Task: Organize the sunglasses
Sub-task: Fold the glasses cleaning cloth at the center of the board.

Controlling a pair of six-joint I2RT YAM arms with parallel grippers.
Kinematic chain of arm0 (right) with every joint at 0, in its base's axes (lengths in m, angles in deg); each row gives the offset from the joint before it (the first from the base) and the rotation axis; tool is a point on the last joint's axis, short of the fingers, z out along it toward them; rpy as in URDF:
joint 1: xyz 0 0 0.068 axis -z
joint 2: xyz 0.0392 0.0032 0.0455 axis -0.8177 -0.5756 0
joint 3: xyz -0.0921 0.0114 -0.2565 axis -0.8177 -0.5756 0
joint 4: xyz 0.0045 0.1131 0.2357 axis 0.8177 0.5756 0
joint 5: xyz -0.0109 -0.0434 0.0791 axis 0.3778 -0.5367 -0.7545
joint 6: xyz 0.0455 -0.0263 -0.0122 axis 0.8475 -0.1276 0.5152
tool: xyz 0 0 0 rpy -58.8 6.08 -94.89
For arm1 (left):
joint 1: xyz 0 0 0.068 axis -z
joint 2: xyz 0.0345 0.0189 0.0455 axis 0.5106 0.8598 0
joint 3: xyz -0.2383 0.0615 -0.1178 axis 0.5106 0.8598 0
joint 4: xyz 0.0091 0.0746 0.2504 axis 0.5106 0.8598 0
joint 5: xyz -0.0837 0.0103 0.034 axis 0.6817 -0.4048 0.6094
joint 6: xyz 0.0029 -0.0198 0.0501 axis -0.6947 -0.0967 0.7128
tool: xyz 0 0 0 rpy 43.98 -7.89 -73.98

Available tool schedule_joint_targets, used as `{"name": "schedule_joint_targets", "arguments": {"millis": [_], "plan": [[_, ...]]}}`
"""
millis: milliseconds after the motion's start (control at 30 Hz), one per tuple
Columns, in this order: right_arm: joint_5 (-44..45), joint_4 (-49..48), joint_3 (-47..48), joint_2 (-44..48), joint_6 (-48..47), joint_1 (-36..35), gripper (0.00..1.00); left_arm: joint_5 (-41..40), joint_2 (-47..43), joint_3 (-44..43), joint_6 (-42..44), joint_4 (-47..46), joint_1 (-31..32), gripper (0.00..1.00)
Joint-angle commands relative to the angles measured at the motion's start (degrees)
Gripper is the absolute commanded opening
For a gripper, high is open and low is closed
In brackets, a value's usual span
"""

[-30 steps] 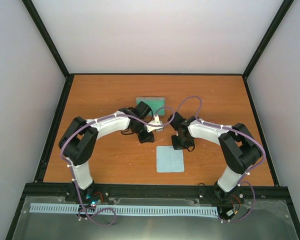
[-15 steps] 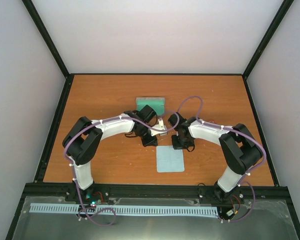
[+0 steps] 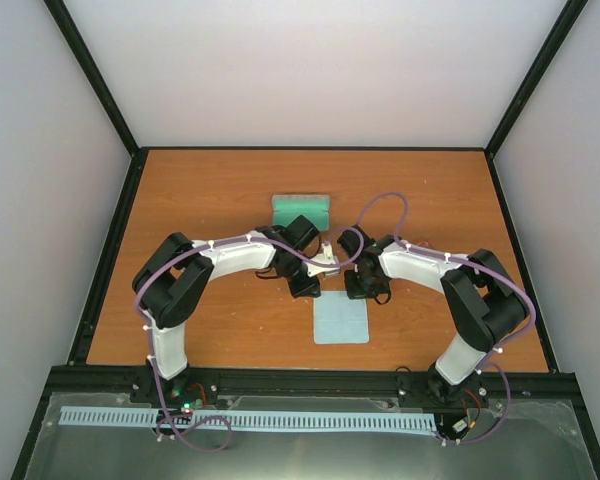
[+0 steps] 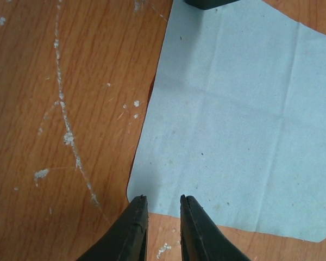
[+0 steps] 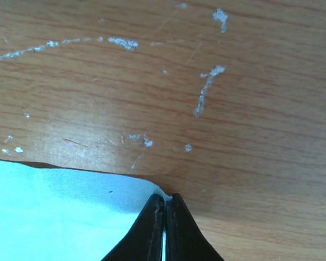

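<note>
Only a reddish bit of the sunglasses shows, just behind the right forearm. A light blue cloth [image 3: 340,320] lies flat on the table between the two arms. My right gripper [image 3: 363,293] is at the cloth's far right corner. In the right wrist view the right gripper [image 5: 165,197] is shut, pinching that corner of the cloth [image 5: 54,212]. My left gripper [image 3: 312,288] hovers at the far left corner. In the left wrist view the left gripper [image 4: 161,200] stands slightly open just over the edge of the cloth [image 4: 233,119], with nothing between its fingers.
A grey case with teal lining [image 3: 301,208] lies open behind the arms, towards the middle of the wooden table [image 3: 200,190]. Black frame rails run along the table's edges. The wood shows white scuff marks [image 4: 65,136].
My left arm has swung right and nearer, from beside the case to the cloth's far left corner, uncovering the case. The right arm has stayed put.
</note>
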Motion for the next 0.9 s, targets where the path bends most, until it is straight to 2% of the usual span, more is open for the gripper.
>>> {"name": "schedule_joint_targets", "arguments": {"millis": [0,567,867], "plan": [[1.4,-0.9,-0.5,1.8,0.7,0.2,0.03,-0.6,1.7,-1.2,-1.4,-1.5,1.1,0.2],[1.4,-1.3,-1.2,2.7,0.9,0.5,0.03,-5.5,3.3,0.7,-0.7,-3.6,3.0,0.21],[1.6,-1.5,-1.5,3.1,1.0,0.7,0.03,-4.9,3.5,1.6,-0.6,-4.3,3.6,0.15]]}}
